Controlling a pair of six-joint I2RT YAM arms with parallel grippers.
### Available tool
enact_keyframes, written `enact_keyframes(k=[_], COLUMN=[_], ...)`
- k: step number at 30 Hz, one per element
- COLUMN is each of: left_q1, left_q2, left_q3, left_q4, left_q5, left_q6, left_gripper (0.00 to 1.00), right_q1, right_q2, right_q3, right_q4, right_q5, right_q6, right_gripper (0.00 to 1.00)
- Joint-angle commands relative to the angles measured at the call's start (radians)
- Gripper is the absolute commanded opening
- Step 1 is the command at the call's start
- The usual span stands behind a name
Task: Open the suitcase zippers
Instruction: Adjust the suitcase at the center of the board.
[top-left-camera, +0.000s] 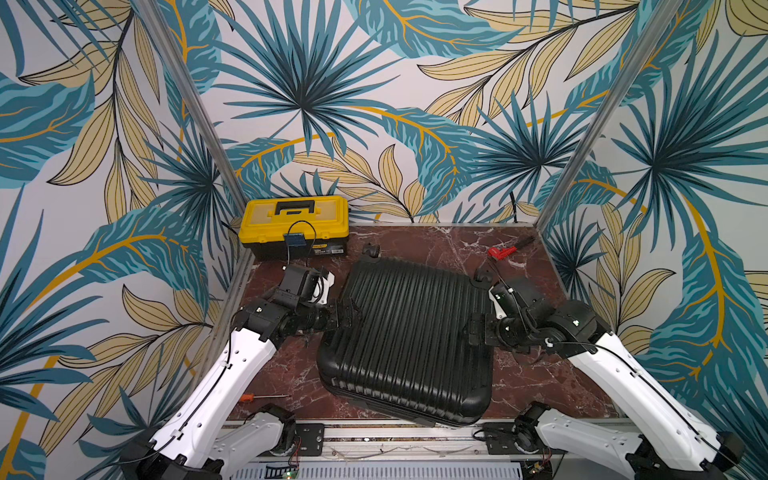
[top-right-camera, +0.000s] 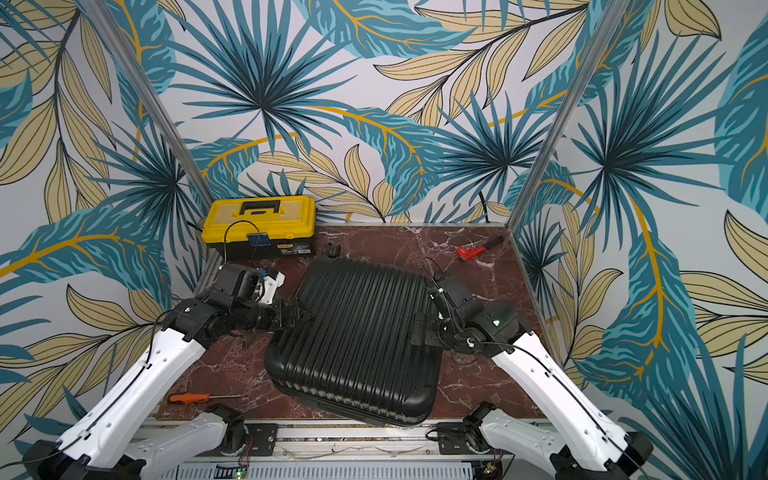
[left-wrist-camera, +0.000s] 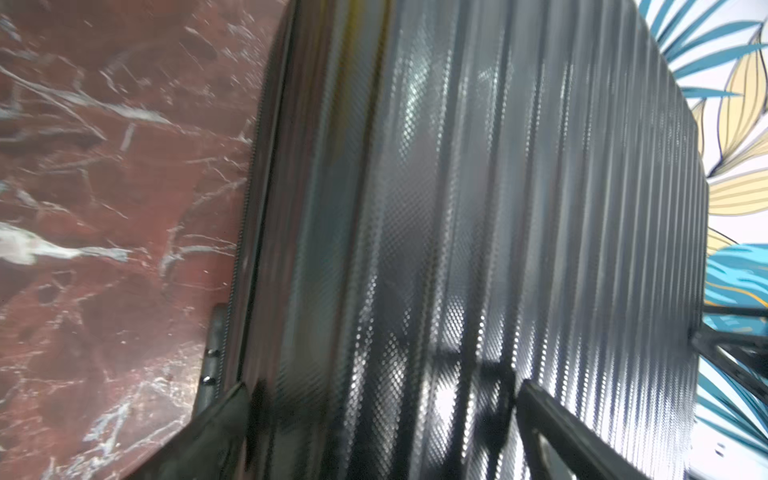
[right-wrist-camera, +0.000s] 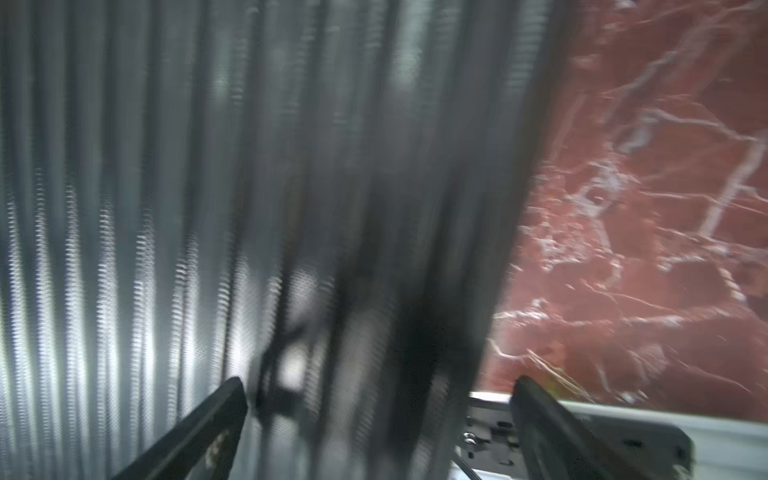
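The black ribbed suitcase (top-left-camera: 407, 340) (top-right-camera: 357, 336) lies flat and slightly askew on the red marble table, its near corner over the front rail. My left gripper (top-left-camera: 347, 316) (top-right-camera: 297, 313) is open at the case's left edge. In the left wrist view the left gripper (left-wrist-camera: 382, 386) straddles the rim, with the zippers (left-wrist-camera: 245, 216) running as a toothed seam beside the shell. My right gripper (top-left-camera: 478, 330) (top-right-camera: 422, 330) is open at the case's right edge. In the right wrist view the right gripper (right-wrist-camera: 379, 380) hangs over the blurred shell (right-wrist-camera: 208, 208). No zip pull shows clearly.
A yellow-lidded toolbox (top-left-camera: 293, 224) stands at the back left. A red tool (top-left-camera: 500, 251) lies at the back right, an orange-handled screwdriver (top-right-camera: 199, 397) at the front left. Suitcase wheels (top-left-camera: 371, 250) point to the back wall. Patterned walls close three sides.
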Motion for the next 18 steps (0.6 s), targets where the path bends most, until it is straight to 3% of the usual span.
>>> enact_keyframes(k=[1, 4, 9, 13, 15, 18], left_q1=[-0.059, -0.115, -0.292, -0.437, -0.457, -0.454], left_q2=[-0.022, -0.034, -0.053, -0.05, -0.066, -0.132], left_q3=[-0.011, -0.041, -0.085, -0.053, -0.034, -0.02], left_q4=[0.041, 0.102, 0.248, 0.259, 0.256, 0.235], left_q5=[0.205, 0.263, 0.311, 0.269, 0.247, 0.095], left_q6=[-0.018, -0.058, -0.111, -0.089, -0.075, -0.065], left_gripper=[0.99, 0.99, 0.99, 0.99, 0.99, 0.99], right_q1=[-0.035, -0.119, -0.153, -0.161, -0.181, -0.219], right_q2=[0.043, 0.127, 0.339, 0.479, 0.523, 0.53], right_q3=[-0.02, -0.003, 0.182, 0.363, 0.446, 0.537], right_q4=[0.135, 0.242, 0.295, 0.288, 0.235, 0.119], right_q5=[-0.058, -0.197, -0.281, -0.233, -0.172, -0.039], right_q6=[-0.014, -0.052, -0.115, -0.168, -0.186, -0.209], right_gripper=[1.0, 0.99, 0.99, 1.0, 1.0, 1.0])
